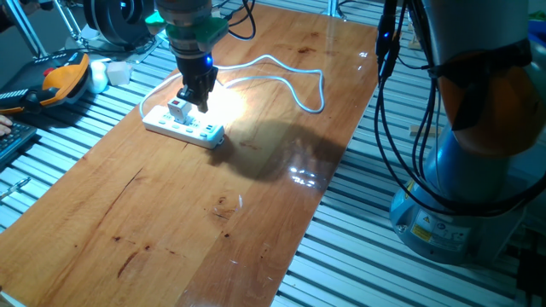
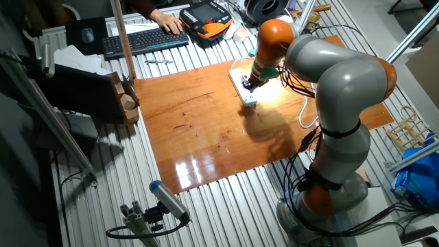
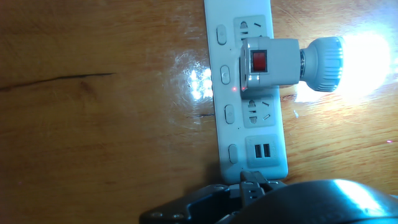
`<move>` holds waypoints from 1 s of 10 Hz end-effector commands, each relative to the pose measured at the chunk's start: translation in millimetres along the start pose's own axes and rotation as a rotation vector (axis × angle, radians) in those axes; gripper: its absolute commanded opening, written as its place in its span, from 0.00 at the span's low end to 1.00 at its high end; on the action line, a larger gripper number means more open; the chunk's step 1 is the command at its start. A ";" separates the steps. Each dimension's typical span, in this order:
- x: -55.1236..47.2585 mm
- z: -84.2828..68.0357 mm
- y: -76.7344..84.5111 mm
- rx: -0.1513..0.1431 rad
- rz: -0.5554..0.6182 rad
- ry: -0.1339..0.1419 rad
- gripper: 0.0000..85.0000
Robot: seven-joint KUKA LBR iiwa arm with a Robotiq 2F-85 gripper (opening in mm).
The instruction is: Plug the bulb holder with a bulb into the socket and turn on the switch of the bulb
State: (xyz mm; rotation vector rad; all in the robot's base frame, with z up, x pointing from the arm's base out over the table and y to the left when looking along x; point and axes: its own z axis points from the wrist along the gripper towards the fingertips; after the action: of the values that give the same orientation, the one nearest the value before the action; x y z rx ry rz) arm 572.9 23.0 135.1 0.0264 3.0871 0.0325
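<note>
- While the bulb (image 3: 367, 65) blazed white over the wood, the bulb holder (image 3: 268, 62) sat plugged into the socket (image 3: 245, 93), at the 2nd outlet from the far end in the hand view, with the bulb lying out sideways over the bench (image 1: 213, 213).
- Its red switch (image 3: 259, 61) faced up; given the glow, the task looked essentially done.
- The end effector (image 1: 196, 92) hung just above the socket beside the holder; whether it touched anything could not be told, and it gripped nothing visible. Its jaws were fully shut.
- Risk 1: a careless sideways retreat could have clipped the holder and levered it out of its outlet, since the bulb's overhang gave leverage.
- Risk 2: a downward nudge could have pressed the switch again and put the light out.
- Risk 3: the white cable (image 1: 290, 77) looped nearby; snagging it could have dragged the socket across the bench.
</note>
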 end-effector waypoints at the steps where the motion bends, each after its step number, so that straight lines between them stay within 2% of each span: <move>1: 0.2 -0.1 -0.1 -0.003 -0.002 0.002 0.00; 8: 2.7 -4.1 0.1 0.010 -0.016 0.014 0.00; 10: 3.8 -4.7 0.5 0.004 -0.022 0.022 0.00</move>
State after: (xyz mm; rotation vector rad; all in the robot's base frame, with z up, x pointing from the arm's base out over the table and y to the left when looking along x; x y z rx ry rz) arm 568.7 23.6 139.6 -0.0070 3.1088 0.0260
